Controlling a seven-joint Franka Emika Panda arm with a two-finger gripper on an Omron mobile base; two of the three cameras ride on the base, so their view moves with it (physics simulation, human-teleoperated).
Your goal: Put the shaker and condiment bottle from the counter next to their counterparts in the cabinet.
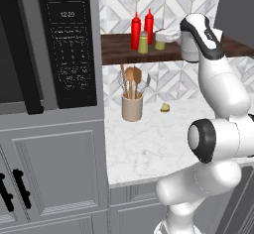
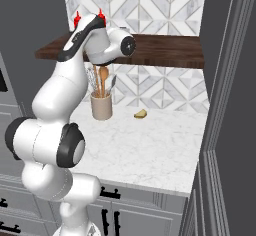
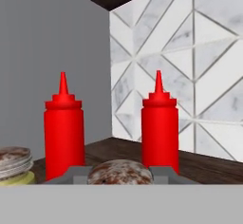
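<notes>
A: Which step are we on?

B: By my reading, the last one. Going left to right in the hand view: a second shaker (image 3: 14,163) stands on the cabinet (image 3: 209,166) to the left of the jaws, then 2 red bottles stand beyond the jaws, 1 left of them (image 3: 63,133) and the condiment bottle (image 3: 160,129) just right of them. Between the jaws sits the shaker (image 3: 119,172), grey cap up.

A: So the bottle is already done?

B: It looks so; both bottles are on the shelf, and I cannot tell which is the counterpart. The counter (image 1: 149,144) carries only a utensil crock (image 1: 132,106) and a small yellow scrap (image 1: 165,108).

A: And the gripper (image 3: 119,176)?

B: Closed down on the shaker, a finger either side of its cap.

A: The arm's pose?

B: In the left base view it rises from the lower right, elbow bent, and reaches high with the hand level at the shelf, the shaker (image 1: 160,40) just right of the resting one (image 1: 143,43).

A: What does the next move call for?

B: Probably settling the shaker's base flat on the board beside its twin, spreading the fingers, then backing straight out without brushing the bottles.
</notes>
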